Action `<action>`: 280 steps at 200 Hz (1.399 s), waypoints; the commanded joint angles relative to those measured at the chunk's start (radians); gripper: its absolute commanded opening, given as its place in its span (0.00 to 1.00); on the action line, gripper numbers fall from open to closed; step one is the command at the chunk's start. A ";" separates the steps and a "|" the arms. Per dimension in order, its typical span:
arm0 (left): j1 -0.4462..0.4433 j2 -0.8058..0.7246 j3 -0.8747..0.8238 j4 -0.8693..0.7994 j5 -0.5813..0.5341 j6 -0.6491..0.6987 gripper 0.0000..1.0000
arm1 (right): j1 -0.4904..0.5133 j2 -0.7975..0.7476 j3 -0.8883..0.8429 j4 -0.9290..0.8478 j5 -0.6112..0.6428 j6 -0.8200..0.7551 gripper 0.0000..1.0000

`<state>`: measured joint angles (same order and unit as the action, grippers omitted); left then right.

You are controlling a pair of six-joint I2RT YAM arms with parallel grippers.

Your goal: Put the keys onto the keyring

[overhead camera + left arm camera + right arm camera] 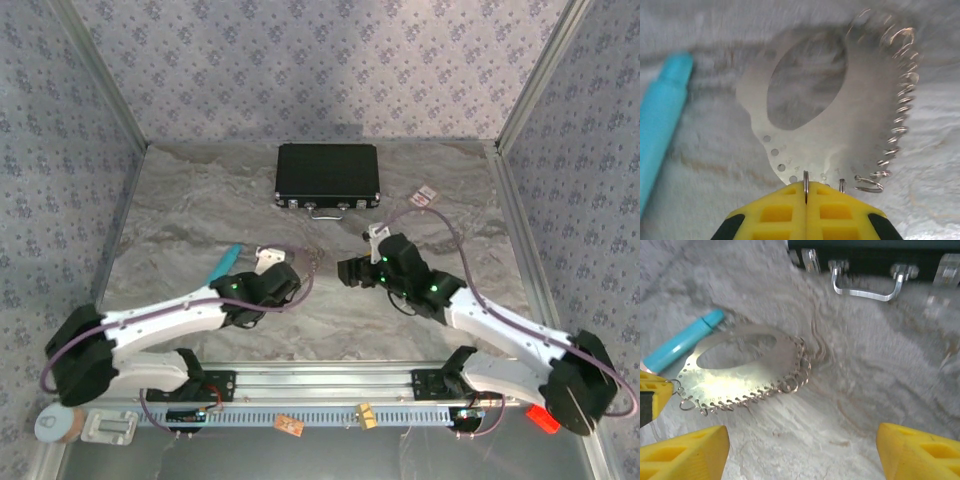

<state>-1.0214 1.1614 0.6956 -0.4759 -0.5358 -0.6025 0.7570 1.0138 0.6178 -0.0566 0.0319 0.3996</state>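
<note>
**Left gripper clamped on the keyring's edge, right gripper held wide beside it**

A marbled grey table (200, 210) is seen from above, with two arms reaching inward from the near edge. The left gripper (287, 277) is placed just left of centre and the right gripper (350, 271) just right of centre, the two near each other but apart. A flat black case (328, 177) is laid at the far middle of the table, well apart from both.

In the left wrist view, the keyring (850, 125) is shown as a silvery plate with an oval hole and a fringe of small split rings (900, 112) along its right edge. It is held up off the table. The left gripper (806, 192) is pressed shut, its yellow fingers (775, 212) pinched on one small ring at the plate's near edge. A turquoise stick (662, 120) is laid just to the left of the plate, not touching it.

In the right wrist view, the yellow fingers (685, 452) of the right gripper (800, 450) are spread wide with nothing between them, held above bare table just short of the keyring (740, 375). The case's silver handle (867, 287) is seen beyond.

From above, a pale piece (266, 258) beside the left gripper is the white mount on its wrist, and most of the keyring is hidden
</note>
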 commanded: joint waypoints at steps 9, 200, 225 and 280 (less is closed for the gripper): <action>0.011 -0.149 -0.107 0.372 -0.042 0.400 0.00 | -0.034 -0.092 -0.054 0.150 0.048 -0.153 0.82; 0.473 -0.133 -0.030 0.693 1.366 1.079 0.00 | -0.009 0.031 0.111 0.081 -0.527 -1.004 0.58; 0.456 -0.126 -0.022 0.656 1.391 1.145 0.00 | -0.006 0.032 0.106 0.097 -0.536 -0.991 0.44; 0.413 -0.110 -0.004 0.574 1.390 1.215 0.00 | -0.013 0.050 0.121 0.106 -0.600 -0.958 0.34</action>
<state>-0.5919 1.0443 0.6525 0.1215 0.7986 0.5491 0.7441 1.0496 0.6979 0.0505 -0.5217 -0.5728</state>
